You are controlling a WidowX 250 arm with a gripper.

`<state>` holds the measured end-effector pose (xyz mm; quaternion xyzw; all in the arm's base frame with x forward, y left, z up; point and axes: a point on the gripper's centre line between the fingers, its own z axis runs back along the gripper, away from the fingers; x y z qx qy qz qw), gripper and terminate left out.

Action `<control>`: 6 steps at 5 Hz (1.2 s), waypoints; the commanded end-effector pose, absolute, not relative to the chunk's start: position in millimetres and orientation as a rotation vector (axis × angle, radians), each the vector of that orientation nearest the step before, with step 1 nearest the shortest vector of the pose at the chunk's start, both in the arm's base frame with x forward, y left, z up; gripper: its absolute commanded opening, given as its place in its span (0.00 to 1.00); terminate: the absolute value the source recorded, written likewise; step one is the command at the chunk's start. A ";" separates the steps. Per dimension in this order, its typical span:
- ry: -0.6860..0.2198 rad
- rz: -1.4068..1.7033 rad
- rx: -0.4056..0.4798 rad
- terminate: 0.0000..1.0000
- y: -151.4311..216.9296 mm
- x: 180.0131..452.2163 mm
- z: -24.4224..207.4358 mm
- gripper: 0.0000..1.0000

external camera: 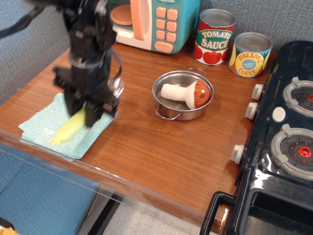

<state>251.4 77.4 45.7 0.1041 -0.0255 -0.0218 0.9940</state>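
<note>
**Observer:** What's closest to you on the counter?

**Operator:** A folded light-teal cloth [36, 128] at the front left corner of the brown wood-grain tabletop [161, 147]. My black gripper [87, 111] hangs right over it, closed around the top of a pale yellow-green, finger-shaped soft object [68, 129]. Its lower tip looks to be touching or just above the cloth; I can't tell which.

**Observer:** What worries you there?

**Operator:** The hold is only on the upper end, and the object slants down and left. I judge it could pivot or slip if the pinch is shallow. The cloth also lies near the table's front edge, so anything rolling off it could drop to the floor.

**Observer:** Further back?

**Operator:** A small silver metal pot with two wire handles [172, 93] sits mid-table, holding a toy mushroom with a brown cap and white stem [188, 93]. The arm's body is just beside it; a sideways swing might knock it.

**Observer:** And behind?

**Operator:** A teal-and-cream toy microwave [156, 22], a red tomato sauce can [214, 36], a yellow pineapple slices can [250, 54], and a black toy stove [288, 127] at right. All well apart from the gripper.
</note>
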 end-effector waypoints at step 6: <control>-0.103 -0.068 0.148 0.00 122.0 248.6 62.8 1.00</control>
